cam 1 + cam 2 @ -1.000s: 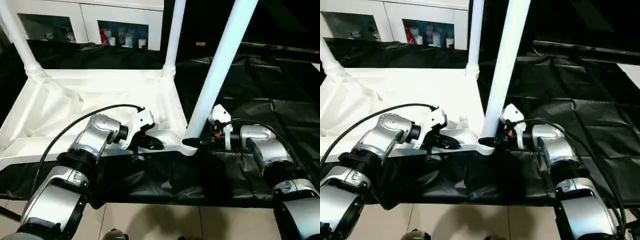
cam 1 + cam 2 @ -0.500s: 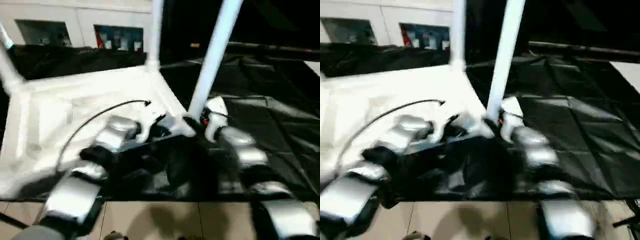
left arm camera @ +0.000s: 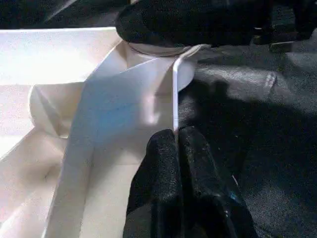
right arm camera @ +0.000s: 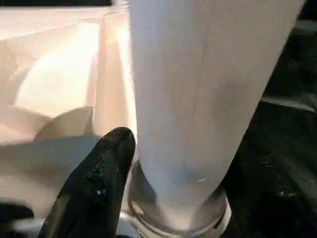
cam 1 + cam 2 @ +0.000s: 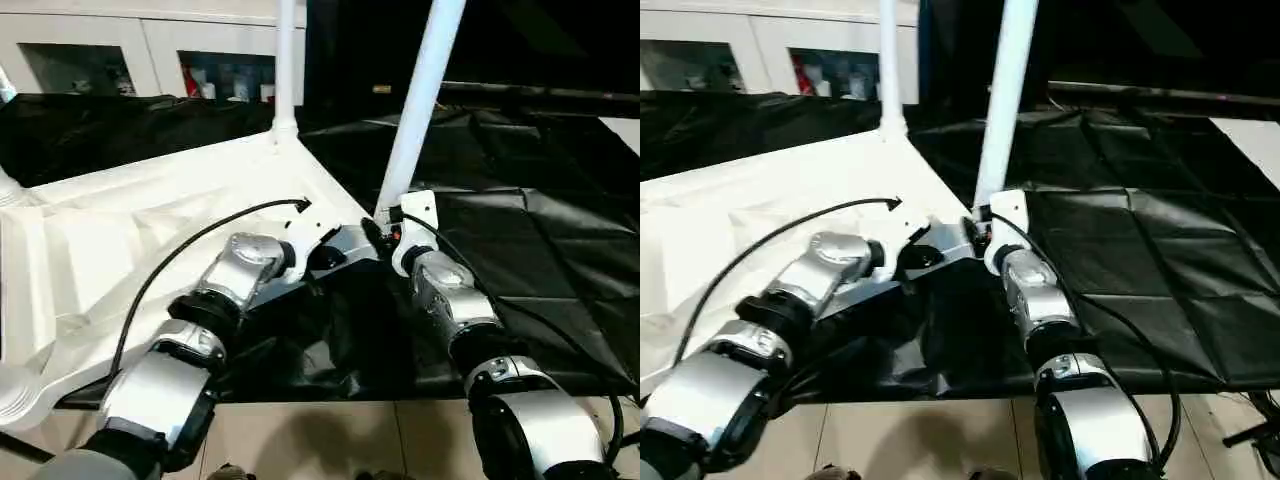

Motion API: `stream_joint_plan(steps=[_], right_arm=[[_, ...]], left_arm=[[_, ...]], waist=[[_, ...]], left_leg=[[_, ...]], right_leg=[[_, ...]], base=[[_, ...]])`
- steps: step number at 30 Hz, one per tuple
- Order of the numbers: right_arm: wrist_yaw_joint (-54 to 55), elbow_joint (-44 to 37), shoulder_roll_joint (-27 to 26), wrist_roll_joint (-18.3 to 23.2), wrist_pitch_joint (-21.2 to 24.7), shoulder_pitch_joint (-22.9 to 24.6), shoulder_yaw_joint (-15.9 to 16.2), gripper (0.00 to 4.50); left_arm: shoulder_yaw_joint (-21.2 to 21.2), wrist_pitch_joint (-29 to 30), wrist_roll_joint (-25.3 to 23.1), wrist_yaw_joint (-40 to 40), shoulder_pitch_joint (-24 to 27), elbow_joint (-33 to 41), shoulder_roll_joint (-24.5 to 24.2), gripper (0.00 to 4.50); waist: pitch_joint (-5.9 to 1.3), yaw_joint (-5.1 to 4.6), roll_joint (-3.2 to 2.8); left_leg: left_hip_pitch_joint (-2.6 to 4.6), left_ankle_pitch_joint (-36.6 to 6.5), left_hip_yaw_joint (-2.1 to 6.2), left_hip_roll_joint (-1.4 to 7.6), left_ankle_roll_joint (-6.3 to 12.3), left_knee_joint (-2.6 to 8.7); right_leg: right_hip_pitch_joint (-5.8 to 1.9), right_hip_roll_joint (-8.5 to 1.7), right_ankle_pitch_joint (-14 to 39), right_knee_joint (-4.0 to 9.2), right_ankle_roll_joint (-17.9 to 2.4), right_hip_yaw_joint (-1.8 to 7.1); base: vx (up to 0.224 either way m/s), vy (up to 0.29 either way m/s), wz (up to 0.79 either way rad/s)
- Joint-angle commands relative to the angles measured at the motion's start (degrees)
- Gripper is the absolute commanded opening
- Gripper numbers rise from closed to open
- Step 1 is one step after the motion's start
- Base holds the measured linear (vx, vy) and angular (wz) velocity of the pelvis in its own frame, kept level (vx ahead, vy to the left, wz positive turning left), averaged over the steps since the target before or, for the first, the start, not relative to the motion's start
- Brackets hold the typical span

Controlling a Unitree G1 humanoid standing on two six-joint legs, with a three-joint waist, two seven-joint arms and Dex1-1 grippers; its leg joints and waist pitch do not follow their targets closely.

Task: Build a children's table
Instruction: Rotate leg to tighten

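The children's table lies upside down on a black sheet, its white ribbed top (image 5: 150, 230) turned at an angle to me. Three white legs stand up from its corners: one at the near right corner (image 5: 420, 100), one at the far corner (image 5: 285, 60), and one at the far left (image 5: 5, 185). My left gripper (image 3: 176, 136) is shut on the thin rim of the top, just left of the near right corner. My right gripper (image 5: 383, 232) is clamped round the base of the near right leg (image 4: 198, 99). One black finger (image 4: 99, 168) presses against that leg; the other is hidden behind it.
The black sheet (image 5: 520, 230) covers the floor to the right and under the table. A white cabinet with glass doors (image 5: 150, 50) stands at the back. Pale floor tiles (image 5: 330, 440) show beyond the sheet's near edge, and a dark bar (image 5: 540, 95) runs at the back right.
The table top has swung round: its near rim, level across the view before, now runs diagonally, and the gripped corner sits further from me. Both grippers kept their hold. The view shifted too.
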State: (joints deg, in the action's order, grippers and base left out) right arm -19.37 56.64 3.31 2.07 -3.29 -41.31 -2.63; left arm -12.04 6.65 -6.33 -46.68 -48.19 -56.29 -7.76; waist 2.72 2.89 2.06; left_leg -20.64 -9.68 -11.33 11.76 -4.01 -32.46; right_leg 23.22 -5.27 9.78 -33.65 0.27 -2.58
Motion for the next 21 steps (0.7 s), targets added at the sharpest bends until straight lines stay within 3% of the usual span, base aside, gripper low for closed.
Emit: stream_joint_plan(steps=[1,6,9,10,13,15,17,21], right_arm=[[-8.26,0.09,0.17,-0.51,0.61,0.79,3.32,3.13],[-23.12,-3.64,6.89,0.12,-0.45,2.10,5.36,3.13],[-32.50,-6.19,11.30,1.37,-1.06,2.85,6.06,3.13],[-38.80,-7.15,14.32,2.18,-1.13,3.01,6.58,3.13],[-42.94,-7.75,15.72,3.11,-0.22,3.09,6.68,3.13],[-46.57,-7.85,17.01,3.27,0.19,2.98,7.12,3.13],[-48.58,-7.82,17.52,3.27,0.26,2.90,7.45,3.13],[-51.31,-7.67,17.92,3.22,1.03,2.74,8.26,3.13]], left_arm=[[-1.36,-0.69,-0.41,-2.61,0.38,-0.01,-0.39,0.00],[-2.21,-2.42,0.18,-10.37,1.16,0.94,-2.97,0.00],[-3.09,-3.41,1.95,-19.63,2.65,3.09,-4.83,0.00],[-3.80,-3.22,2.60,-24.46,3.49,4.03,-6.09,0.00],[-4.26,-2.90,2.51,-26.19,3.86,4.45,-6.88,0.00],[-4.40,-1.57,3.11,-28.51,4.44,5.81,-7.79,0.00],[-4.34,-1.25,3.39,-29.22,4.72,6.44,-8.24,0.00],[-4.03,-1.05,3.44,-29.92,5.25,7.29,-9.19,0.00]], waist=[[-3.22,0.16,-0.46],[-3.60,0.35,-0.26],[-4.06,0.95,-0.24],[-4.06,1.23,0.24],[-3.97,1.80,-0.06],[-3.63,2.43,0.54],[-3.54,2.55,0.41],[-3.46,2.55,0.59]], left_leg=[[0.42,-21.81,0.97,1.19,0.04,4.32],[0.26,-16.37,0.46,1.20,2.54,3.59],[-0.14,-8.11,0.15,1.34,5.65,2.77],[-0.11,-6.98,-0.09,1.40,6.76,2.55],[0.09,-8.02,-0.23,1.61,7.76,2.40],[0.33,-10.52,-0.27,1.83,6.74,2.64],[0.31,-11.81,-0.13,1.91,5.37,2.85],[0.30,-12.22,-0.03,1.83,3.86,2.98]], right_leg=[[-1.82,-2.57,19.10,4.63,-10.55,1.57],[-2.50,-2.44,10.26,3.73,-13.71,1.59],[-3.18,-2.17,-2.46,2.01,-17.39,1.40],[-3.01,-2.12,-4.50,1.70,-18.47,1.34],[-2.78,-2.28,-3.58,1.61,-19.20,1.42],[-2.52,-2.44,2.11,2.05,-18.32,1.39],[-2.50,-2.63,6.04,2.33,-17.30,1.46],[-2.44,-2.61,7.82,2.46,-16.32,1.52]], base=[[0.000,0.000,0.00],[0.000,0.000,0.00],[0.000,0.000,0.00],[0.000,0.000,0.00],[0.000,0.000,0.00],[0.000,0.000,0.00],[0.000,0.000,0.00],[0.000,0.000,0.00]])
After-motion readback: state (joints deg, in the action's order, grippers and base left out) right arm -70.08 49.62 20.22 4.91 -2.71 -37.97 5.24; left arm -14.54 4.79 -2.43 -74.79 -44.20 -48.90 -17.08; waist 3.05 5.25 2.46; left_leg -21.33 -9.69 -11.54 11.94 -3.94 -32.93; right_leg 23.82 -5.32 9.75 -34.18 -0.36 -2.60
